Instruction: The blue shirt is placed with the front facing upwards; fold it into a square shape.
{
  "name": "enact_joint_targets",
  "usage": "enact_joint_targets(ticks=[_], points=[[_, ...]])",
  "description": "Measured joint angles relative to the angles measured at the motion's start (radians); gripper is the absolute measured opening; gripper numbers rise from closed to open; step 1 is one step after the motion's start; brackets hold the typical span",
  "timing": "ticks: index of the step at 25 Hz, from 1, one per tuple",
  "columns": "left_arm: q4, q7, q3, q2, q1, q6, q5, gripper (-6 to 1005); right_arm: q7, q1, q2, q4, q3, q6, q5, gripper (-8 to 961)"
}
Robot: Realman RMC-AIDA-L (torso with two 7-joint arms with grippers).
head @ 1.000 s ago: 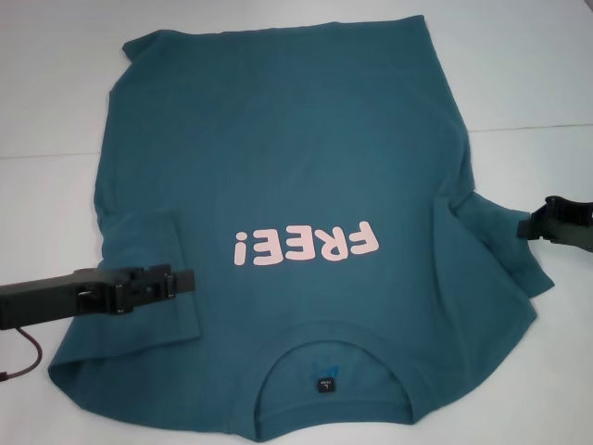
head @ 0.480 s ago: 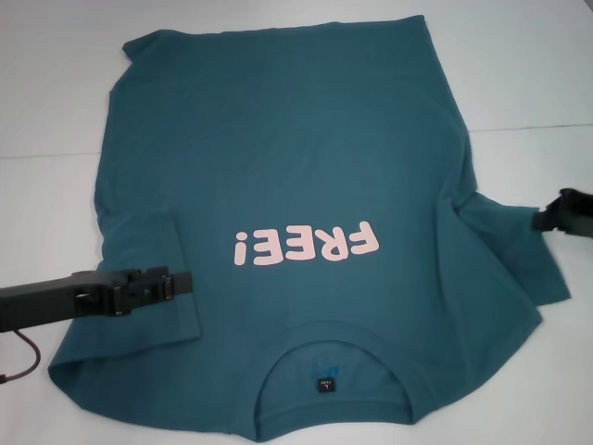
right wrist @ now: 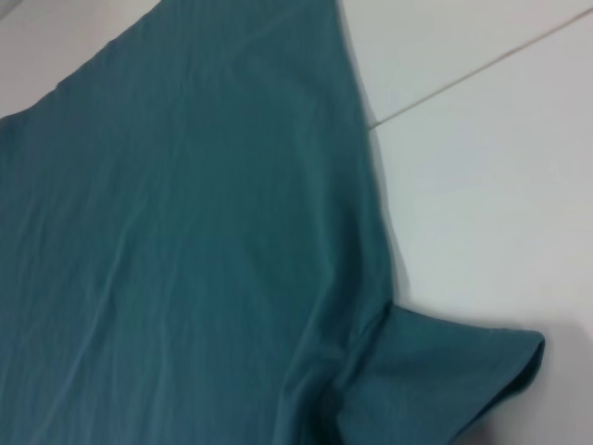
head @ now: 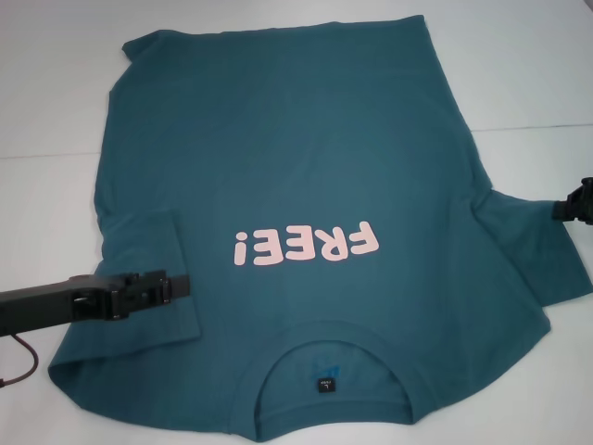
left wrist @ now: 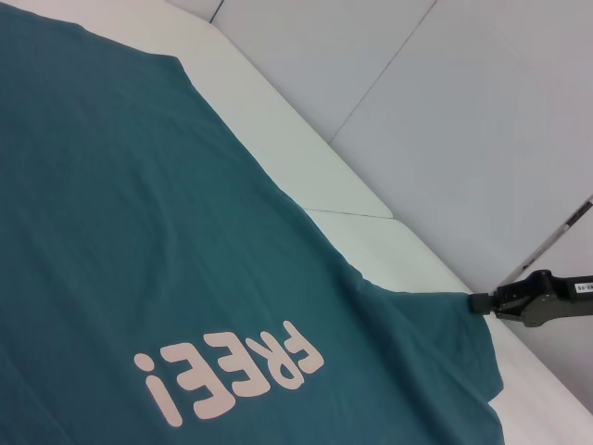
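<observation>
The blue shirt (head: 296, 158) lies flat on the white table, pink "FREE!" lettering (head: 306, 247) facing up and the collar (head: 324, 371) nearest me. Its left sleeve (head: 153, 246) is folded inward over the body, and my left gripper (head: 181, 285) hovers just over that fold. At the far right edge, my right gripper (head: 563, 209) is shut on the corner of the right sleeve (head: 523, 250), which is stretched outward. From the left wrist view the right gripper (left wrist: 480, 302) meets the sleeve tip. The right wrist view shows the shirt (right wrist: 185, 232) and sleeve hem (right wrist: 445, 371).
The white table (head: 56, 93) extends around the shirt, with a seam line (head: 528, 128) running across it at the right. A thin dark cable (head: 23, 366) hangs under my left arm at the left edge.
My right gripper has moved rightward toward the picture's edge, drawing the right sleeve out wider and flatter. The left gripper has barely moved.
</observation>
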Motion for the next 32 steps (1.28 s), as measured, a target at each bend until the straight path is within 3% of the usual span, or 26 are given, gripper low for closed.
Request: enact_joint_targets(ticks=[9, 16, 19, 27, 32], points=[[0.009, -0.007, -0.001, 0.0, 0.0, 0.008, 0.0, 540, 0.047, 0.003, 0.01, -0.169, -0.008, -0.103, 0.0, -1], [0.007, -0.006, -0.002, 0.0, 0.0, 0.005, 0.0, 539, 0.062, 0.025, 0.005, -0.199, -0.028, -0.157, -0.003, 0], [0.005, -0.005, -0.002, 0.0, -0.002, 0.002, 0.0, 539, 0.064, 0.05, 0.023, -0.193, -0.079, -0.181, -0.014, 1], [0.005, -0.005, -0.002, 0.0, -0.003, -0.001, 0.0, 539, 0.073, 0.139, 0.1, -0.179, -0.141, -0.195, -0.088, 1], [0.003, -0.005, -0.008, 0.0, 0.0, -0.002, 0.0, 539, 0.083, 0.186, 0.128, -0.145, -0.143, -0.142, -0.16, 1]])
